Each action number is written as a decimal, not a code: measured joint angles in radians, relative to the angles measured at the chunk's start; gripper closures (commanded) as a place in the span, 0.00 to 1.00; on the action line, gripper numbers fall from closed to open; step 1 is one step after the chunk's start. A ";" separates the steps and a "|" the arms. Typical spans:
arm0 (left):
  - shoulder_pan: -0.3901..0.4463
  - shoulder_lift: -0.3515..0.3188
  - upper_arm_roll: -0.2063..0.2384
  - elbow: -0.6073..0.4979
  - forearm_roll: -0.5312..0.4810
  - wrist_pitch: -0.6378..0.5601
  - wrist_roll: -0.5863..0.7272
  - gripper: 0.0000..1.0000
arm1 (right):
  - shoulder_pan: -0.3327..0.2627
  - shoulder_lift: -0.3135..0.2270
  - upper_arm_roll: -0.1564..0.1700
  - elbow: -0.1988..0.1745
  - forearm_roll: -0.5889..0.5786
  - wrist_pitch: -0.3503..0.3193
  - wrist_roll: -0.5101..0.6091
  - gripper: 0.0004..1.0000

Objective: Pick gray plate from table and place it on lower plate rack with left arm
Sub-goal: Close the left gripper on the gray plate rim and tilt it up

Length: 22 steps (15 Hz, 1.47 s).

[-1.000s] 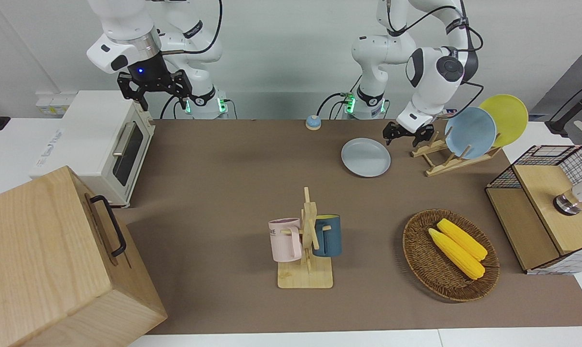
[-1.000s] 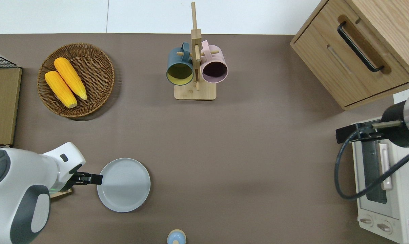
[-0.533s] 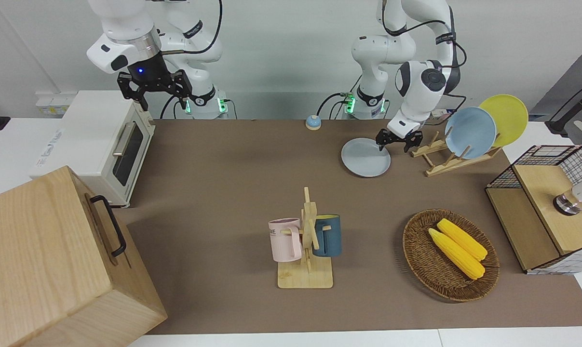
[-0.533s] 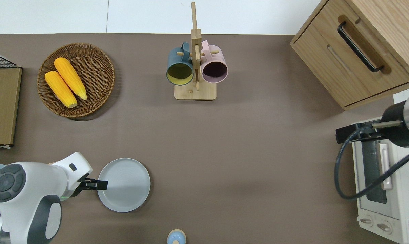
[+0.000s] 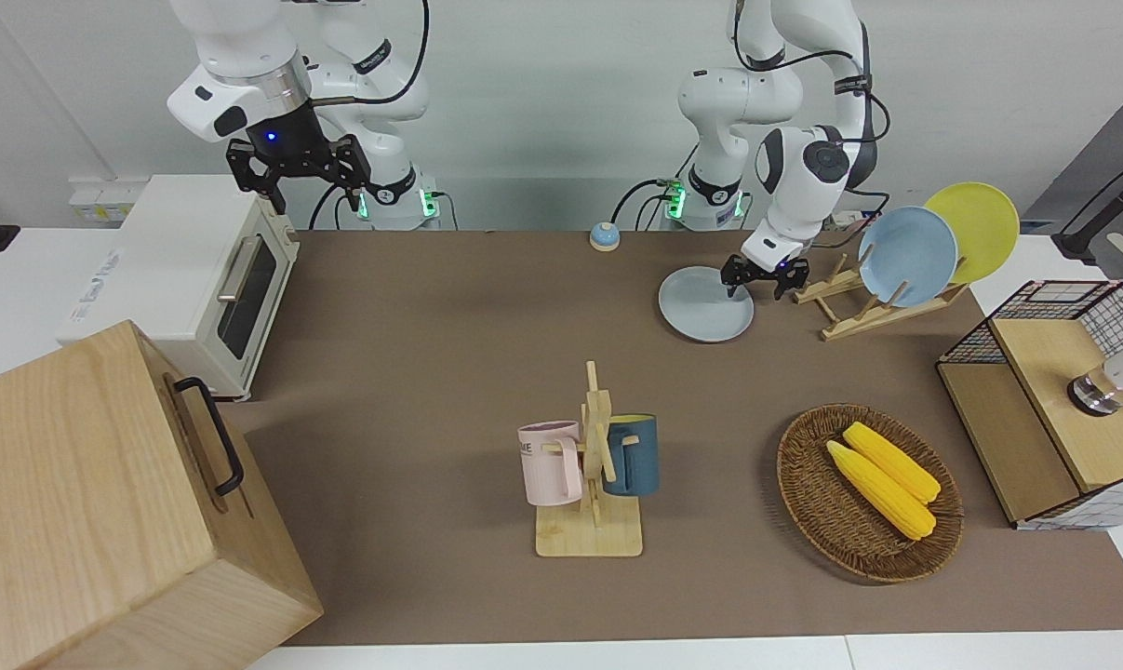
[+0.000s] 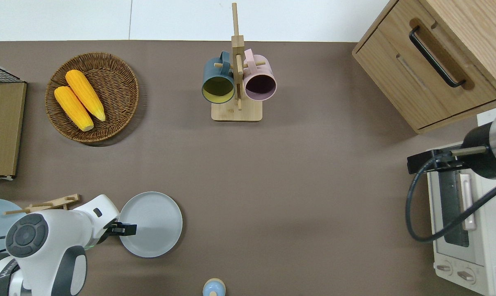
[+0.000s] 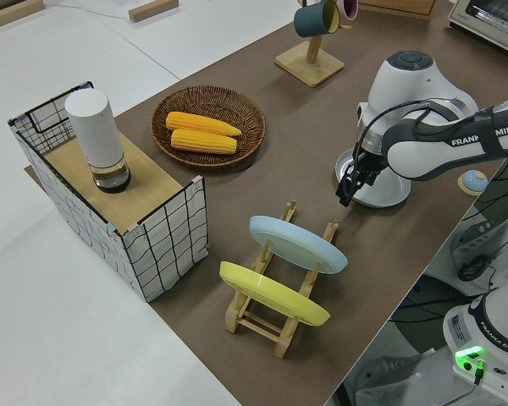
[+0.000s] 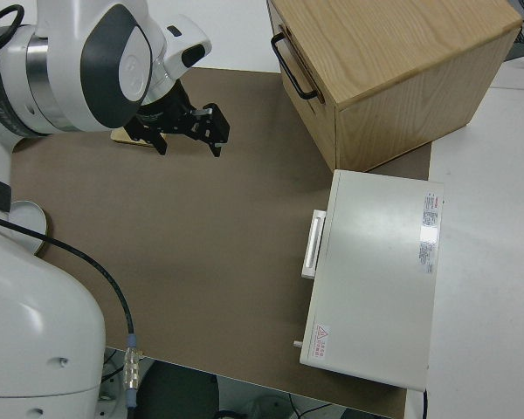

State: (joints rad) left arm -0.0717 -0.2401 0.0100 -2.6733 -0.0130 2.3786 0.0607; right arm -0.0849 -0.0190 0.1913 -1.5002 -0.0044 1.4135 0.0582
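The gray plate [image 5: 705, 305] [image 6: 151, 224] lies flat on the brown table [image 5: 449, 372], beside the lower plate rack [image 5: 831, 290] [image 7: 284, 317]. My left gripper [image 5: 756, 278] [image 6: 124, 229] [image 7: 349, 182] is low over the plate's rim, at the edge toward the rack. It is open; one finger shows over the plate and the other is outside the rim. The rack holds a sky-blue plate [image 5: 907, 256] and a yellow plate [image 5: 972, 231] in its upper slots. My right gripper [image 5: 299, 181] [image 8: 188, 135] is parked and open.
A small blue bell [image 5: 604, 236] sits near the robots. The mug tree [image 5: 591, 465] with two mugs stands mid-table. A wicker basket [image 5: 808, 502] holds corn. A wire-sided box [image 5: 1045, 409], a toaster oven [image 5: 189, 279] and a wooden cabinet [image 5: 105, 512] line the table's ends.
My left gripper has come down and shifted from beside the rack onto the gray plate's rim. The plate has not moved. The right arm is still.
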 measured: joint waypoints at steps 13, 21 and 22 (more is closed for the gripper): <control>-0.009 0.041 -0.005 -0.024 0.000 0.076 0.000 0.94 | 0.000 0.000 0.000 0.000 0.000 0.000 0.000 0.01; -0.014 0.042 -0.004 -0.024 0.000 0.073 0.002 1.00 | 0.000 0.000 0.000 0.000 0.000 0.000 0.000 0.01; -0.014 0.041 -0.003 -0.024 0.000 0.070 0.002 1.00 | 0.000 0.000 0.000 0.000 0.000 0.000 0.000 0.01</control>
State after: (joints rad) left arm -0.0854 -0.1994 0.0066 -2.6969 -0.0133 2.4485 0.0622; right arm -0.0849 -0.0190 0.1913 -1.5002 -0.0044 1.4135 0.0582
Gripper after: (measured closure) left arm 0.894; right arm 0.009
